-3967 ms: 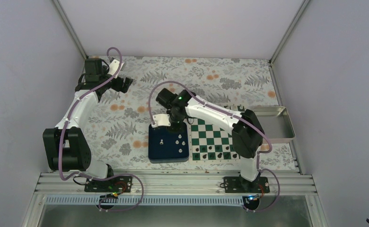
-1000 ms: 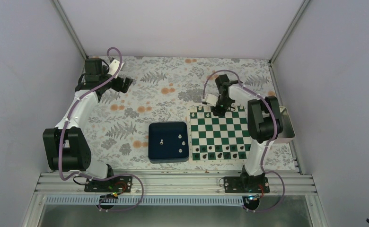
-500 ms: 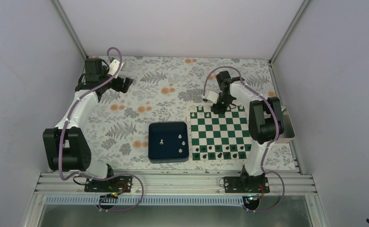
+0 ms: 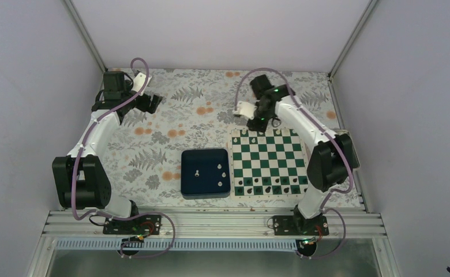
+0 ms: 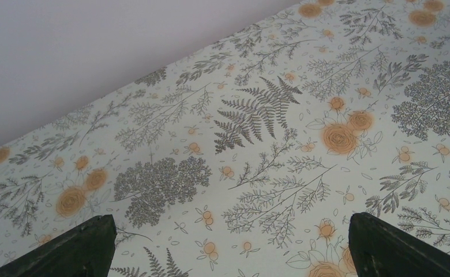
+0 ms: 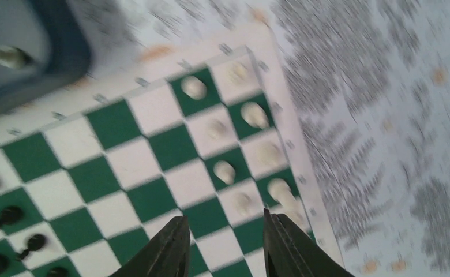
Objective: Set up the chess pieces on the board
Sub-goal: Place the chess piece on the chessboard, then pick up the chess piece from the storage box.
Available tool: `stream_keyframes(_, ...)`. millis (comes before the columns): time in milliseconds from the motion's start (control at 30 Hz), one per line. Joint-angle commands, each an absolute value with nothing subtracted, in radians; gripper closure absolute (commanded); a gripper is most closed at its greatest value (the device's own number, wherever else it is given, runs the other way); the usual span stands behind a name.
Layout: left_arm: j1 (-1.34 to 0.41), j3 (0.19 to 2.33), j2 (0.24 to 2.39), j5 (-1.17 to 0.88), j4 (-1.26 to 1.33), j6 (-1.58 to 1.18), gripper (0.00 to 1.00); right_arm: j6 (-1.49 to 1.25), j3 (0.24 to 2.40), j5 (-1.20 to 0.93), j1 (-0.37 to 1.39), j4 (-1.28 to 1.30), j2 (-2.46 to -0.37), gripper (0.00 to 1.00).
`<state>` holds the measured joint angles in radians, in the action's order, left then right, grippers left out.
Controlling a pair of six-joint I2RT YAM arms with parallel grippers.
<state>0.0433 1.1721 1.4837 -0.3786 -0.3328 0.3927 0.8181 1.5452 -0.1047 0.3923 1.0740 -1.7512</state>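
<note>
Pale chess pieces (image 6: 224, 171) are set along the board's (image 4: 267, 163) two far ranks, near its left corner — blur hides whether they are upright. The board is laid square to the table's (image 4: 171, 135) near edge. The right gripper (image 6: 224, 216) is held part-open and empty over the far edge — the left gripper (image 5: 228, 216) is spread wide, empty.

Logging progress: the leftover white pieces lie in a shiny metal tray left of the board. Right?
Wrong tray. The leftover white pieces lie in the dark blue tray left of the board, as the top external view shows.
</note>
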Motion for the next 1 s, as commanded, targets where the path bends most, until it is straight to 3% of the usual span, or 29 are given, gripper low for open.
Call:
stream_keyframes(0, 0.048, 1.179, 1.469, -0.404, -0.343, 0.407, 0.00, 0.767, 1.579, -0.086, 0.584, 1.141, -1.747, 0.64)
stream_keyframes(300, 0.048, 1.173, 1.460, -0.401, -0.339, 0.407, 0.00, 0.727, 1.552, -0.064, 0.848, 1.091, -1.869, 0.63)
stream_keyframes(967, 0.048, 1.169, 1.464, -0.400, -0.334, 0.407, 0.00, 0.710, 1.437, 0.005, 0.943, 0.978, -1.995, 0.61)
